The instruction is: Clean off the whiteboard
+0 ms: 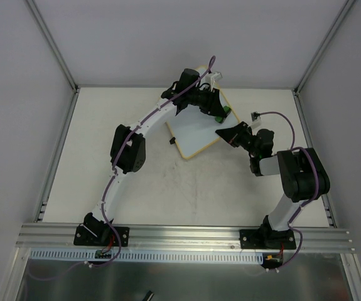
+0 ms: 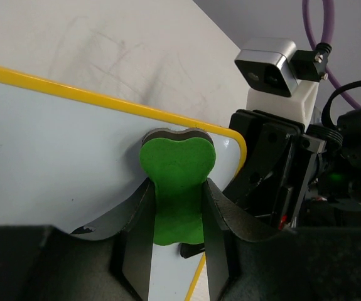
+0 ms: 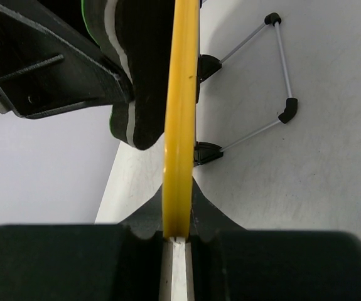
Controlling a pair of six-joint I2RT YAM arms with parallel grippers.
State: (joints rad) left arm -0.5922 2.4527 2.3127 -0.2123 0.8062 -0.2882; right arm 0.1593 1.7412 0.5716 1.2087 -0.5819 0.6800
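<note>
The left gripper clenches the green eraser at the whiteboard's 2 o'clock corner, the right gripper clamps its yellow frame near 4 o'clock, and this whiteboard, at the table's 12 o'clock, looks clean, so little probably remains.

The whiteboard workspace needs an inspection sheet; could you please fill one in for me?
Surface: table pale, faintly scuffed.
Job's things: whiteboard, yellow frame, no scribbles on the face that shows.
Clutter: nothing seen.
Grippers: left gripper shut on green eraser, held just above the board near a corner; right gripper shut on the board's frame edge.
Cables: purple cable along each arm.
Surroundings: grey walls, aluminium posts.
</note>
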